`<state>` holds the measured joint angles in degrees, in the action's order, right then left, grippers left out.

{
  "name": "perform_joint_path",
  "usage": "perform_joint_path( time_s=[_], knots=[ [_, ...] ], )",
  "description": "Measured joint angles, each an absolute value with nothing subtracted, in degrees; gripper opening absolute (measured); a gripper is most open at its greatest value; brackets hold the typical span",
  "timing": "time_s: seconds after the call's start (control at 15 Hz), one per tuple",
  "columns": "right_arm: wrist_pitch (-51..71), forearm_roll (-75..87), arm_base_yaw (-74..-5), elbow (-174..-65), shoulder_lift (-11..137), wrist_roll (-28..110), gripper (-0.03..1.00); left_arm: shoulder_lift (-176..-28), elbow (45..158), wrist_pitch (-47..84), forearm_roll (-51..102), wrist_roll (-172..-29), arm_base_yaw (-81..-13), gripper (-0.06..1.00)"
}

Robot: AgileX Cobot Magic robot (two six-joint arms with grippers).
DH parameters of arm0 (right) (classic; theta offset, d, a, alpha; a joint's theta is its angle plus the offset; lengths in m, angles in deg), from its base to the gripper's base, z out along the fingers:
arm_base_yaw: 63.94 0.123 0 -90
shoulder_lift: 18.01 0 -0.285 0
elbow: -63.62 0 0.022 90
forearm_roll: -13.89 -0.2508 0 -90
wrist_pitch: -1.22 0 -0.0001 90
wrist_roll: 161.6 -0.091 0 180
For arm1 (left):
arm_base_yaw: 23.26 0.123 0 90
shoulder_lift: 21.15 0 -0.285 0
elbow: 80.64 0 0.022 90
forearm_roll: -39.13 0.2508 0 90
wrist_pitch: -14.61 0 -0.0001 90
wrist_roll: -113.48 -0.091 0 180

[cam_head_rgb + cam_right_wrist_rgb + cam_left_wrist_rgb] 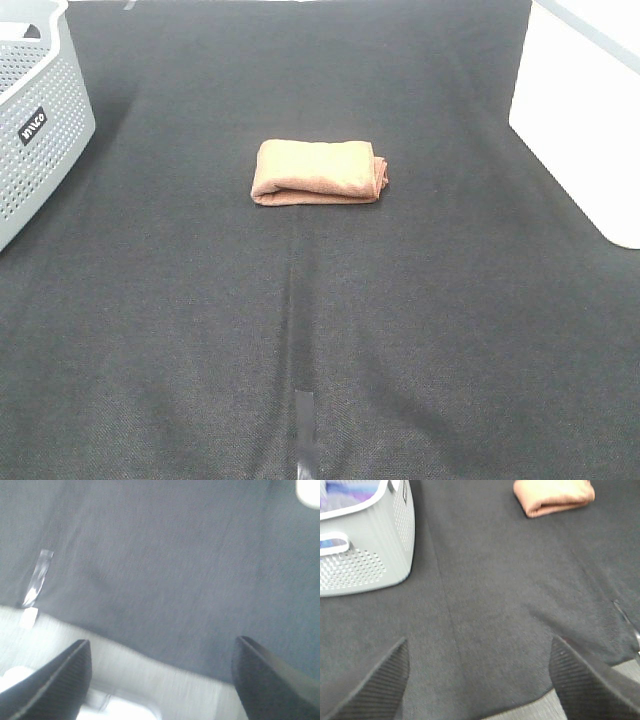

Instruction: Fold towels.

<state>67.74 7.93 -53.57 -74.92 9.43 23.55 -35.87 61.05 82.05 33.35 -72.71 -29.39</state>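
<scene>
The reddish-brown towel [318, 172] lies folded into a small thick rectangle on the black table cloth [320, 330], a little beyond the middle. It also shows in the left wrist view [553, 496], far from the fingers. Neither arm shows in the exterior high view. My left gripper [480, 685] is open and empty, its dark ribbed fingers [375, 685] spread wide above the cloth near the table's front edge. My right gripper [162, 680] is open and empty too, its fingers [50, 685] over the cloth's front edge.
A grey perforated basket [35, 120] stands at the far left and shows in the left wrist view [367, 545] with coloured cloth inside. A white bin [585, 110] stands at the far right. A strip of tape [304, 430] marks the front centre.
</scene>
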Motion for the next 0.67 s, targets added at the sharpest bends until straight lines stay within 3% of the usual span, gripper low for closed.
perform_joint_path(
  time_s=[0.2,0.67],
  knots=[
    [66.0,9.1,-53.6,-70.4,-3.7,23.6,0.73,-28.7,55.6,81.0,33.2,-76.0,-29.4,0.74],
    [62.6,10.7,-53.6,-68.3,-9.2,23.6,0.73,-28.6,50.9,75.7,27.9,-80.7,-29.4,0.74]
  ],
)
